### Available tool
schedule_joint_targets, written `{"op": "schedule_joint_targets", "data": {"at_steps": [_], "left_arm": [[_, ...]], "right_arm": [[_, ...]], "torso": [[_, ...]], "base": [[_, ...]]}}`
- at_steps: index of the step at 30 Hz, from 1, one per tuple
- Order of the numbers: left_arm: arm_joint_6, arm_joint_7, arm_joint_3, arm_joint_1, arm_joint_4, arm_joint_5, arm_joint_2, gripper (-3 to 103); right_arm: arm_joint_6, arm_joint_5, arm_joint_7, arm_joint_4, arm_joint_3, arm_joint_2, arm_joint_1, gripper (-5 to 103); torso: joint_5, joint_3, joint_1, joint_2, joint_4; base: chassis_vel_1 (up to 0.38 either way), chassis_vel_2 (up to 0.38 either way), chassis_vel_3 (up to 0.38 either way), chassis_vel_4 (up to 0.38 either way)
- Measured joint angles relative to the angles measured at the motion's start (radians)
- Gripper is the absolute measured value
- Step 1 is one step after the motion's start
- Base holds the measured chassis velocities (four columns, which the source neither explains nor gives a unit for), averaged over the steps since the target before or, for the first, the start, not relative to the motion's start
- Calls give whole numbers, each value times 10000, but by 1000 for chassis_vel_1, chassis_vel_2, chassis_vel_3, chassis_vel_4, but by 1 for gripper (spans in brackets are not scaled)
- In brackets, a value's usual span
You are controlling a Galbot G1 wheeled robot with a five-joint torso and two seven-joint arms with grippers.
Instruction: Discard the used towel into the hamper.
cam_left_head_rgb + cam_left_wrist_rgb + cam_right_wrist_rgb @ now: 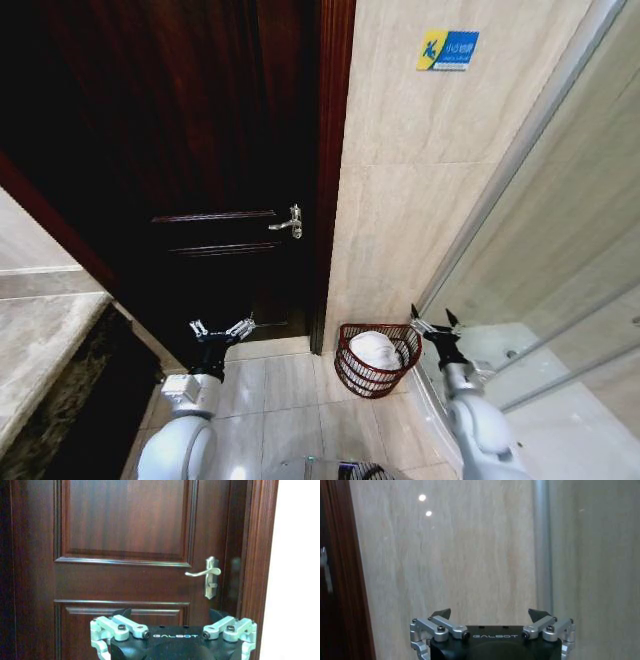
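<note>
Hamper [376, 362]: reddish-brown wire basket on the tiled floor [290, 400], against the beige wall [400, 200], just beside the right gripper's inner side and slightly below it.

Towel [373, 349]: white, bunched, lying inside the hamper.

Right gripper [433, 324]: held in the air near the hamper's rim, fingers spread apart, nothing between them; facing the wall and the shower-screen frame [542, 547].

Left gripper [221, 330]: raised, fingers apart, empty; well apart from the hamper, which lies toward its inner side.

Door [125, 555]: dark wood, panelled, directly ahead of the left gripper; silver lever handle [206, 573] above it.

Countertop [35, 340]: stone, beyond the left gripper's outer side.
</note>
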Motion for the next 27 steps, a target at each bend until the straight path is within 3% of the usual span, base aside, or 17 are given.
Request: {"op": "schedule_joint_targets", "data": {"at_steps": [12, 27], "left_arm": [[0, 0, 0, 0, 0, 0, 1, 100], [0, 0, 0, 0, 0, 0, 1, 100]], "right_arm": [[650, -254, -45, 2843, 538, 623, -2157, 100], [1830, -930, -97, 3430, 427, 1171, -2954, 100]], "torso": [[0, 0, 0, 0, 2], [1, 1, 2, 0, 1]], "base": [[0, 0, 0, 0], [0, 0, 0, 0]]}}
